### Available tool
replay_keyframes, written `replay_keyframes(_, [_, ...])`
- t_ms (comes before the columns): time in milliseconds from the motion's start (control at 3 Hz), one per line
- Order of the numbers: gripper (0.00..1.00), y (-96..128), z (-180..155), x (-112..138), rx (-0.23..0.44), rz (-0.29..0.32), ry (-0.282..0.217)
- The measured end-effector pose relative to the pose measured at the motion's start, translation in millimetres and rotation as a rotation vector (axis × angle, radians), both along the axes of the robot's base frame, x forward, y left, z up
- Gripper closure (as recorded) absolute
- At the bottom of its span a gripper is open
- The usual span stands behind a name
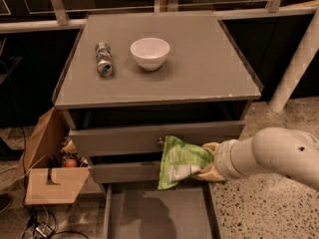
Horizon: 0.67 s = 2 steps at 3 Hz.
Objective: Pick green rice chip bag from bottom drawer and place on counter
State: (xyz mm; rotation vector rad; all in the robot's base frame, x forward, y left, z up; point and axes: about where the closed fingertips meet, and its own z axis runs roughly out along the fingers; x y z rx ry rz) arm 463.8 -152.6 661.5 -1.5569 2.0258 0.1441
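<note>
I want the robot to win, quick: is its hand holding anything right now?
Gripper: shut on the green rice chip bag, holding it in the air above the open bottom drawer.

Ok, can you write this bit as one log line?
tool over bottom drawer | shut on green rice chip bag | not yet on counter

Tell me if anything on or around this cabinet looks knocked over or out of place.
The silver can lies on its side on the counter, left of the upright white bowl. The gripper holds the green rice chip bag above the open bottom drawer, which fits the task. Nothing looks spilled.
</note>
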Motion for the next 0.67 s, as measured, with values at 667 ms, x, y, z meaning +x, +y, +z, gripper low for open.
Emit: replay_keyframes(667, [1.00, -5, 18, -3, -0.017, -0.010, -0.030])
